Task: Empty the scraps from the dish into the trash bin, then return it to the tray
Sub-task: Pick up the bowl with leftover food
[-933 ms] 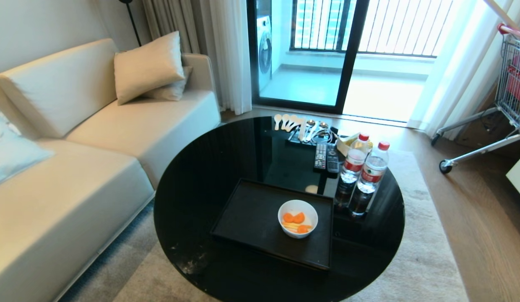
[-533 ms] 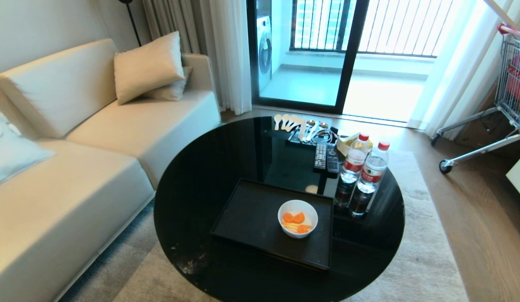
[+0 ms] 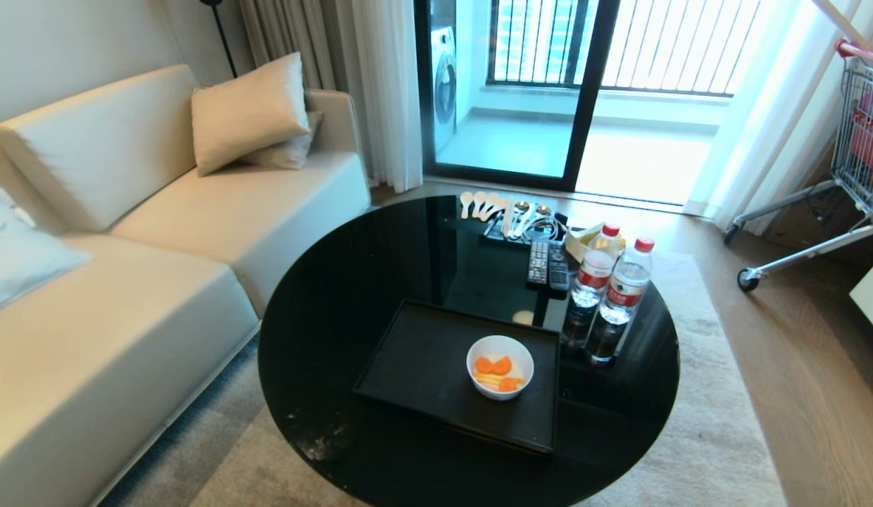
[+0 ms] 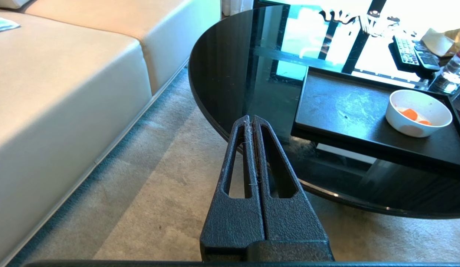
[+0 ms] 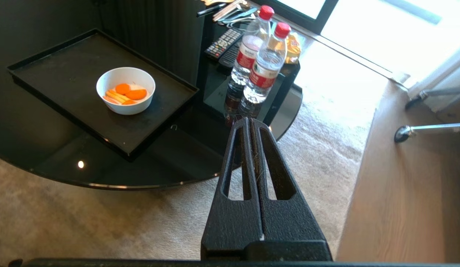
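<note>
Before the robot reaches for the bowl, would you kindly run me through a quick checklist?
1. Bowl upright on tray: ok.
2. Scraps still inside bowl: ok.
3. Right claw open for grasping: not ok, shut, short of the table.
4. Left claw out of the way: ok, shut, by the table edge.
5. Water bottles clear of bowl: ok, beside the tray.
6. Trash bin located: cannot tell, not in view.

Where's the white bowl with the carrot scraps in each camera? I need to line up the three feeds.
Head view: the bowl sits at the right end of the black tray, left of the two water bottles.
Left wrist view: bowl at the tray's far end.
Right wrist view: bowl mid-tray.
Shared landmark: the tray under the bowl.
</note>
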`<state>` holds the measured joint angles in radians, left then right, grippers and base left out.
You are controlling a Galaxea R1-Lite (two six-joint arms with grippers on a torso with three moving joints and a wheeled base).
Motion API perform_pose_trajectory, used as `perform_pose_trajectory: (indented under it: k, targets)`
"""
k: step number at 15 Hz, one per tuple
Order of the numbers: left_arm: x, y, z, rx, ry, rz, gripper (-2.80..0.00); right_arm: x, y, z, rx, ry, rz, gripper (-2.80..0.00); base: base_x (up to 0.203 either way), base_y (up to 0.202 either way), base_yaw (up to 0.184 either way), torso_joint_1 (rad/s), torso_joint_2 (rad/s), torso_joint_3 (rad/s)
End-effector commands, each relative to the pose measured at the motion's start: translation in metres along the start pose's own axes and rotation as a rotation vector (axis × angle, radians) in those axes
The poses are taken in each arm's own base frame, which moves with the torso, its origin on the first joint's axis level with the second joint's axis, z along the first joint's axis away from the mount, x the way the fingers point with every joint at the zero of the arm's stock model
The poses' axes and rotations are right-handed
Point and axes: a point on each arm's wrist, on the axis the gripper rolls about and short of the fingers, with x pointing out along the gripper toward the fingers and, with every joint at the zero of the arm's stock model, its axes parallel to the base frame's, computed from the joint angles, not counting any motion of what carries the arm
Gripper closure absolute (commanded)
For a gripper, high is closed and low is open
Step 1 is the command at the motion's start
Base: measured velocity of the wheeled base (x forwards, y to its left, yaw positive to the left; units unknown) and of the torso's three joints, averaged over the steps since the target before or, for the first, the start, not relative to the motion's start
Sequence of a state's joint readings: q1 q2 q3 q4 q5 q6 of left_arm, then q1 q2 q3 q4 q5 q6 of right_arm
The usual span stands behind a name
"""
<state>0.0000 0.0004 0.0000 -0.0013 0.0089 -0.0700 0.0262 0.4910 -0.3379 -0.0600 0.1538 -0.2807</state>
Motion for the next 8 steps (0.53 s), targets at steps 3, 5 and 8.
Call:
perform_pose_trajectory:
  k: [3, 5, 8]
  targets:
    - [0.000, 0.000, 0.000, -0.001, -0.001, 0.000, 0.00, 0.080, -0.012, 0.037, -0.045, 0.182, 0.180, 0.00, 0.000, 0.000, 0.000, 0.000, 0.00, 0.000]
    - [0.000, 0.000, 0.000, -0.001, -0.001, 0.000, 0.00, 0.119, -0.003, 0.037, -0.056, 0.273, 0.285, 0.00, 0.000, 0.000, 0.000, 0.000, 0.00, 0.000]
    - [0.000, 0.000, 0.000, -0.001, -0.001, 0.000, 0.00, 0.185, 0.022, 0.030, -0.050, 0.408, 0.409, 0.00, 0.000, 0.000, 0.000, 0.000, 0.00, 0.000]
